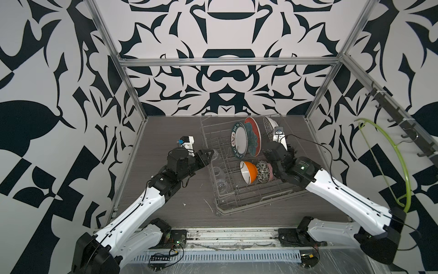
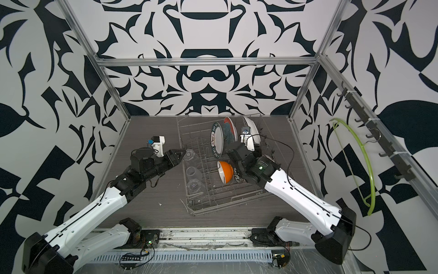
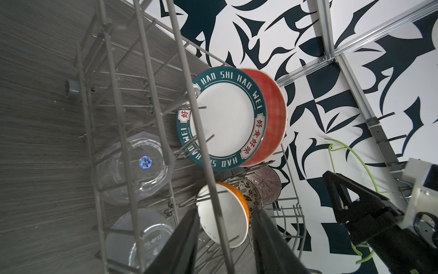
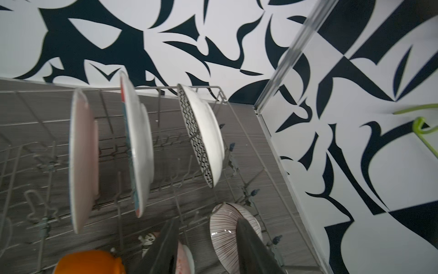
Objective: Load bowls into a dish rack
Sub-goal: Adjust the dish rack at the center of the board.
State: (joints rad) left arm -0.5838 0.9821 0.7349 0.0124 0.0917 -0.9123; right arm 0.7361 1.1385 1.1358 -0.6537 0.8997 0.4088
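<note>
The dish rack [image 1: 237, 208] is a grey wire basket on the dark table. An orange bowl [image 1: 248, 174] and a black-and-white floral bowl [image 1: 262, 174] stand on edge among its front tines. In the right wrist view a pinkish striped bowl [image 4: 225, 227] stands on edge beside them. My right gripper [image 4: 206, 221] hangs open over these bowls, one finger in front of the striped bowl. My left gripper [image 1: 211, 153] is open at the rack's left wall. In the left wrist view a rack wire [image 3: 189, 95] runs between its fingers, with the orange bowl [image 3: 225, 223] beyond.
Three plates stand in the rack's back rows: a teal-rimmed one [image 1: 238, 140], a red-and-teal flower one [image 1: 252, 136] and a zigzag one [image 1: 270, 125]. Clear glasses [image 1: 221, 186] fill the rack's left column. A green hanger [image 1: 400, 151] hangs on the right wall.
</note>
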